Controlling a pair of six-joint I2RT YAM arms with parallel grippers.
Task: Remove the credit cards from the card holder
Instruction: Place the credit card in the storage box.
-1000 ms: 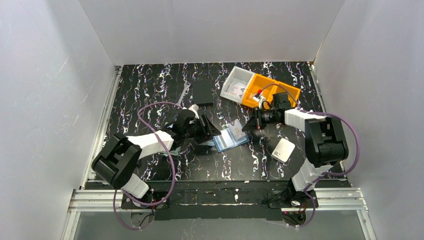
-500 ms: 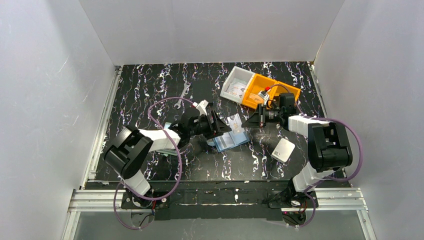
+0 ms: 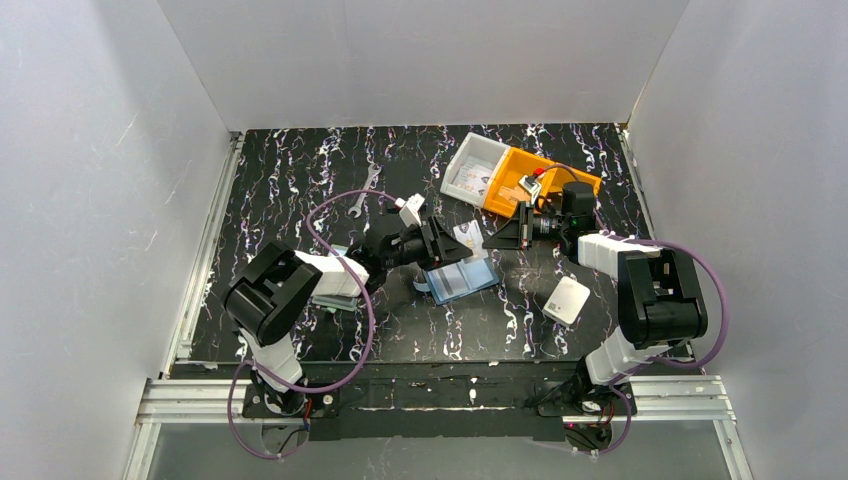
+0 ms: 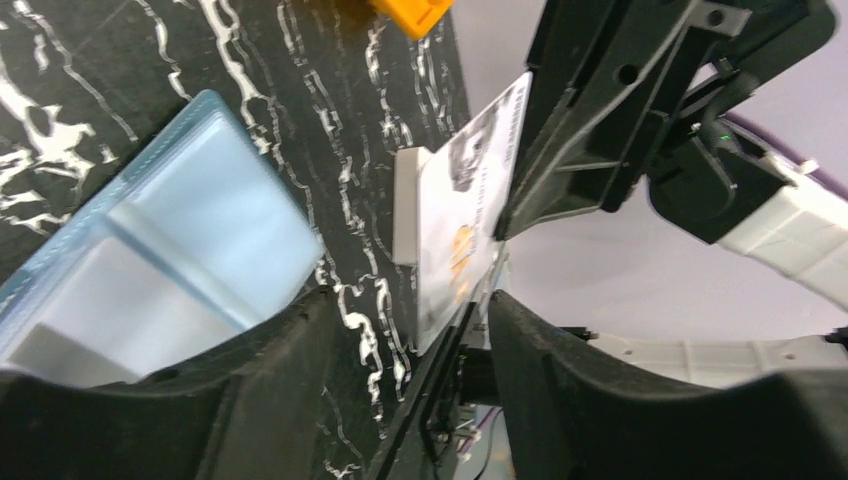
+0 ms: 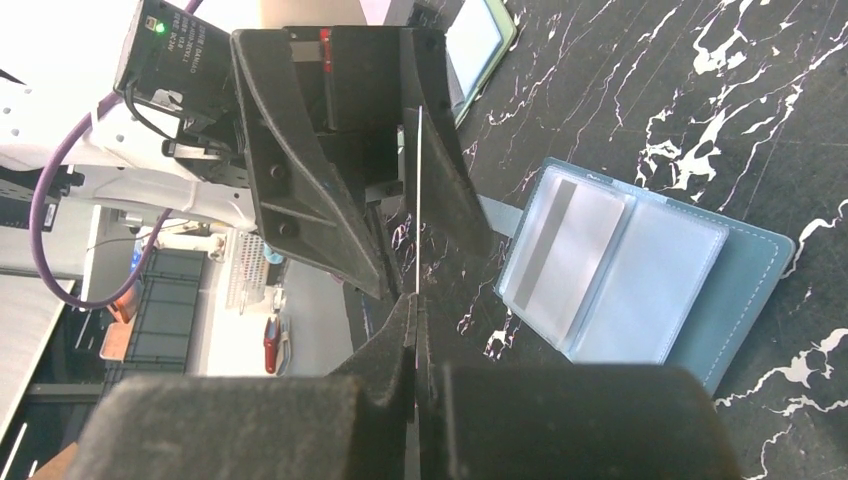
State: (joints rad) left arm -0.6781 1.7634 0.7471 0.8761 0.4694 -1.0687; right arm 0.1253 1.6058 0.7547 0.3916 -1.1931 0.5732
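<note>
Through the right wrist, only the thin pale edge of the credit card (image 5: 417,200), nipped in the tightly closed right pincer (image 5: 415,305). Through the left wrist, the glossy face instead: small portrait, orange mark, fine print. Astride its lower end, the left pincer (image 4: 410,320), matte black, parted about halfway, seemingly not clamping. Flat and open on the marbled black tabletop (image 3: 300,180), just beside, the card holder (image 3: 462,280): blue cover, clear pockets. From above, both arms reaching inward, pincers nose to nose.
</note>
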